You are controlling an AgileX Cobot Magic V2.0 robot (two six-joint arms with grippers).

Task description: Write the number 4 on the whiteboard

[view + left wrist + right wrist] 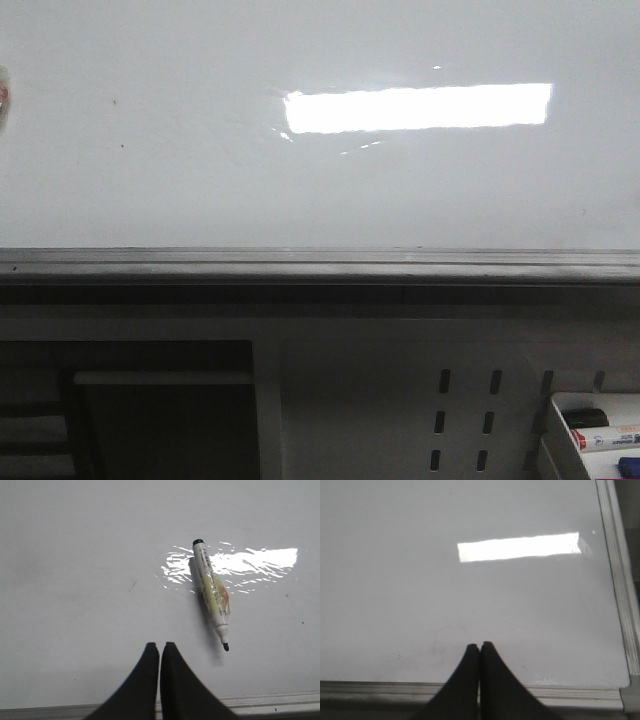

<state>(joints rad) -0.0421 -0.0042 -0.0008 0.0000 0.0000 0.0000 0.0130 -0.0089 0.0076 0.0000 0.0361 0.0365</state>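
Note:
The whiteboard [200, 180] fills the upper front view, glossy white with a bright rectangular reflection and a grey rail along its near edge. No number 4 shows on it in any view. An uncapped marker [212, 592] with a white and yellow barrel lies on the whiteboard [75, 580] in the left wrist view, its black tip toward the rail. My left gripper [159, 644] is shut and empty, a short way to the side of the marker's tip. My right gripper [480, 644] is shut and empty over the whiteboard [470, 595] near its rail. Neither gripper shows in the front view.
Below the board's rail [320, 265] stands a grey perforated panel [465, 405]. A white tray [590, 435] with markers sits at the lower right. A dark opening [150, 410] is at the lower left. The board's corner rail [620, 590] shows in the right wrist view.

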